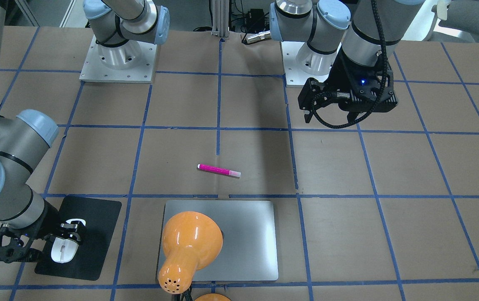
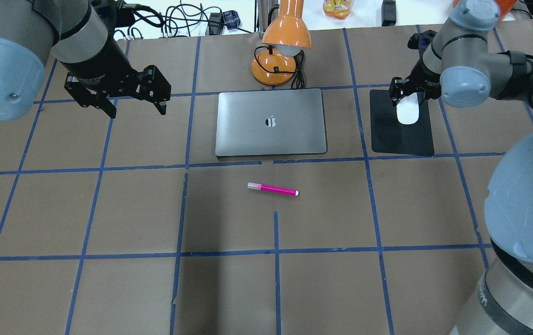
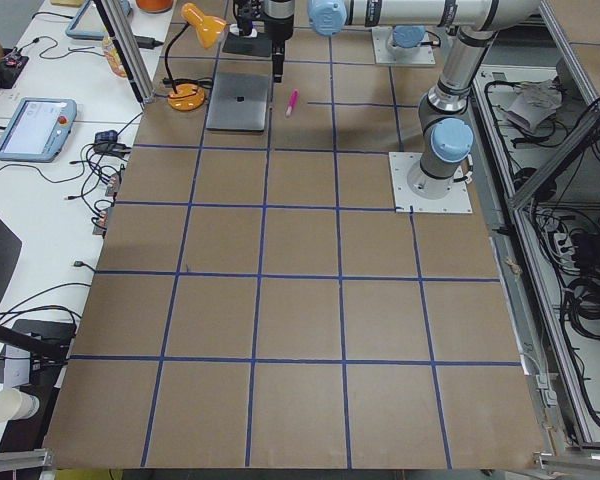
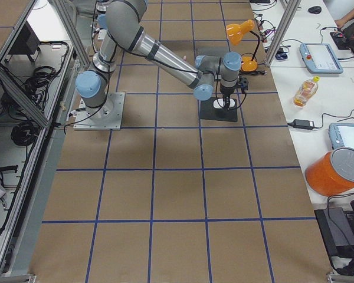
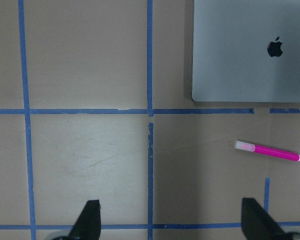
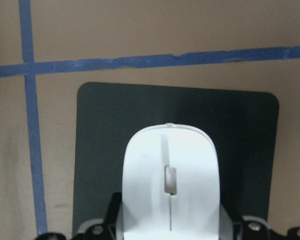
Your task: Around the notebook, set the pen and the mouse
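The white mouse [image 6: 170, 170] is held just above a black mat [image 2: 401, 139] to the right of the silver notebook [image 2: 271, 122]. My right gripper [image 2: 406, 93] stands over the mouse's far end, its fingers shut against the sides of the mouse [image 1: 63, 251]. The pink pen [image 2: 273, 189] lies flat on the table in front of the notebook, a short gap from its near edge. My left gripper [image 2: 137, 113] hangs open and empty above the table, left of the notebook. In the left wrist view the pen [image 5: 267, 150] is ahead and to the right, below the notebook [image 5: 250, 50].
An orange desk lamp [image 2: 278, 60] stands just behind the notebook, its shade leaning over the notebook's back edge. Its cord lies beside its base. Blue tape lines grid the brown table. Cables and a bottle sit beyond the far edge.
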You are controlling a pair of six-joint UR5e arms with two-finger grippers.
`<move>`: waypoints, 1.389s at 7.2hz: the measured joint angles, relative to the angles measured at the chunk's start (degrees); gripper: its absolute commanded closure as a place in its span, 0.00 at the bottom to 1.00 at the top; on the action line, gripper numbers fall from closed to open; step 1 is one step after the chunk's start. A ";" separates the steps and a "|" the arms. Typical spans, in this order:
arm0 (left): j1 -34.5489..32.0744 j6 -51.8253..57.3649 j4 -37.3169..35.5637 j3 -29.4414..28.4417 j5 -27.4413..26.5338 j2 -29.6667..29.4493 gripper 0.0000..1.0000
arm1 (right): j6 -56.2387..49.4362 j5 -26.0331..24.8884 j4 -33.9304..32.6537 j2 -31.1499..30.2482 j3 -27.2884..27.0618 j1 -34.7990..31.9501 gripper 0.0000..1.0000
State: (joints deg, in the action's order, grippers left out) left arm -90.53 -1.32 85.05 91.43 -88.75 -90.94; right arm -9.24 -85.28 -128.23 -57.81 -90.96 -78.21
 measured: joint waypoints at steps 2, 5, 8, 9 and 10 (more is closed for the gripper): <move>0.00 0.00 0.02 0.00 0.12 0.05 0.00 | -0.23 0.07 -0.48 1.09 0.16 -0.24 0.25; 0.06 0.00 0.08 0.00 0.11 0.06 0.00 | 0.21 0.12 -0.72 1.61 -0.24 -0.28 0.00; 0.09 0.02 0.04 -0.02 0.07 0.07 0.00 | 0.51 -0.61 1.52 -0.93 -0.36 -0.22 0.00; 0.09 0.03 0.03 -0.02 0.07 0.07 0.00 | 0.62 -0.73 4.62 -3.19 -0.32 -0.27 0.00; 0.09 0.04 0.03 -0.02 0.07 0.07 0.00 | 1.13 -0.83 8.92 -6.12 -0.32 -0.39 0.00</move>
State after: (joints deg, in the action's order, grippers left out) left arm -90.44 -1.28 85.08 91.41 -88.68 -90.87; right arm -8.11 -86.11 -119.31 -63.92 -91.28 -78.60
